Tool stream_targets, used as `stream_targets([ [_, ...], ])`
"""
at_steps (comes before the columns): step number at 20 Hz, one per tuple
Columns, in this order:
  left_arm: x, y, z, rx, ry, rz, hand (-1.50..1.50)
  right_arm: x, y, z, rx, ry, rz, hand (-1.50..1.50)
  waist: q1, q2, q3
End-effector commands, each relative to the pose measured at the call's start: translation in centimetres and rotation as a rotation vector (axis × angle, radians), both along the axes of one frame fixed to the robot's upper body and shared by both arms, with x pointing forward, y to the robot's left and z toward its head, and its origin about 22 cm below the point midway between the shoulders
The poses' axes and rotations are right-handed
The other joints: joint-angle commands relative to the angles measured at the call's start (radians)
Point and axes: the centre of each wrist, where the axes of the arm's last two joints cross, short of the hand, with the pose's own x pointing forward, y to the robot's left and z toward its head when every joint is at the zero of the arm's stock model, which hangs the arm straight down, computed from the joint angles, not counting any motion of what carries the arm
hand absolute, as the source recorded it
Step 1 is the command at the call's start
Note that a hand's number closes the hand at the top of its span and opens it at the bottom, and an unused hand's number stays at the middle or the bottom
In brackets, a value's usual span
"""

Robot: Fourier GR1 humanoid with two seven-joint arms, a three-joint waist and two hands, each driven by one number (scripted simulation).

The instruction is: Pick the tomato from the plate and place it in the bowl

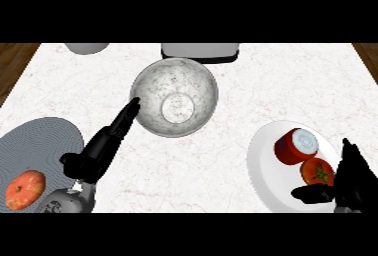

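On the white plate (pixel 260 165) at the right side of the counter (pixel 295 80), the tomato (pixel 317 172) is sitting with its green stem facing up, just in front of a red can (pixel 297 145) that is lying on the same plate. The right hand (pixel 351 182) is hovering right beside the tomato, on its right, with its fingers straight and pointing away from the robot and its thumb sticking out to the left under the tomato's near edge; the hand is spread and is holding nothing. Whether it is touching the tomato is hard to tell. The tomato is lying to the left of that palm, so the coming grasp is probably calling for a short sideways closing move.

The left hand (pixel 103 145) is resting farther off, fingers straight and stretched toward the speckled bowl (pixel 175 95), its fingertips just beside the bowl's left rim. The bowl is lying well apart from the tomato, up and to the left. A grey plate (pixel 44 140) at the left is carrying a second, orange-red fruit (pixel 25 189), which is not on the white plate.
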Motion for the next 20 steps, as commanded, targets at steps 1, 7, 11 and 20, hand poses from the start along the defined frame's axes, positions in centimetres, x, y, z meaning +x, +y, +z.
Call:
stream_targets([
  [1, 0.6, -0.8, 1.1, -0.01, 0.011, -0.003, 0.0, 0.2, -1.2, -1.4, 0.04, 0.081, -0.151, -1.5, -0.003, 0.001, 0.0],
  [7, -0.7, 1.2, 1.0, 0.015, 0.005, 0.003, 0.0, -0.3, -0.9, -3.9, 0.058, 0.092, -0.149, -1.5, 0.003, 0.0, 0.0],
  [11, 0.3, -1.2, -0.1, -0.003, 0.001, -0.007, 0.0, 2.1, -0.6, -4.0, 0.052, 0.073, -0.139, -1.5, 0.001, 0.002, 0.0],
  [20, 0.0, -2.2, 0.7, -0.014, -0.006, 0.005, 0.0, 1.0, -2.5, -5.0, -0.057, -0.041, -0.061, 1.5, -0.001, 0.001, 0.0],
])
